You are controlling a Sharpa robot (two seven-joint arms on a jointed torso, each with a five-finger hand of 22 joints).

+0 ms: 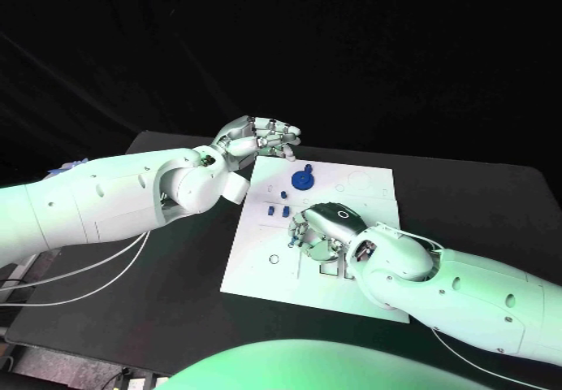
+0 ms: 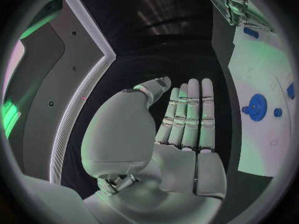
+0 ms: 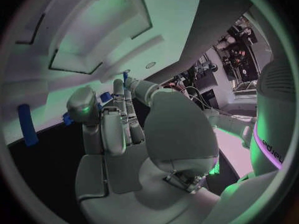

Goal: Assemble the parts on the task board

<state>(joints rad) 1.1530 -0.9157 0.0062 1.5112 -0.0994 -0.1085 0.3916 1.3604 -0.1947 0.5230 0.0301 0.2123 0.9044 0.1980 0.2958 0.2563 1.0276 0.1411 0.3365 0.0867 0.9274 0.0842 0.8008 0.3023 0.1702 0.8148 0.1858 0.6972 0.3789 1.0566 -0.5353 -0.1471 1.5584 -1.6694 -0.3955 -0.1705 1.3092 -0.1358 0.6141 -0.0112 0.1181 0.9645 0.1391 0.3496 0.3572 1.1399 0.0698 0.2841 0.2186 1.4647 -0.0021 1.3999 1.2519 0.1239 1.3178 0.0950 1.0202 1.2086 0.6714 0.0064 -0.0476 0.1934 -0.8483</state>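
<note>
Fingers [image 1: 307, 237] of the right hand [image 1: 322, 230] curl around a small blue part [image 1: 276, 210] mid task board [image 1: 363, 183], whether pinching I can't tell, so it could skitter off; left hand [image 1: 260, 134] hovers empty, fingers together.

The task board [image 1: 352, 183] looks like smooth, matt white plastic or painted sheet, flat and without sheen. The parts look like moulded blue plastic: the round toothed piece [image 1: 304, 177] at the far side has a slightly glossy face, and the small pegs [image 1: 276, 210] near the board's middle look duller. The surface [image 1: 175, 284] is matt black, with a faint cloth-like texture. Both arms wear smooth, glossy white plastic shells that catch the light. The back of the right hand [image 1: 318, 231] is silvery, with a satin metallic finish; the fingers [image 2: 190, 109] show segmented, smooth, lightly reflective panels.
</note>
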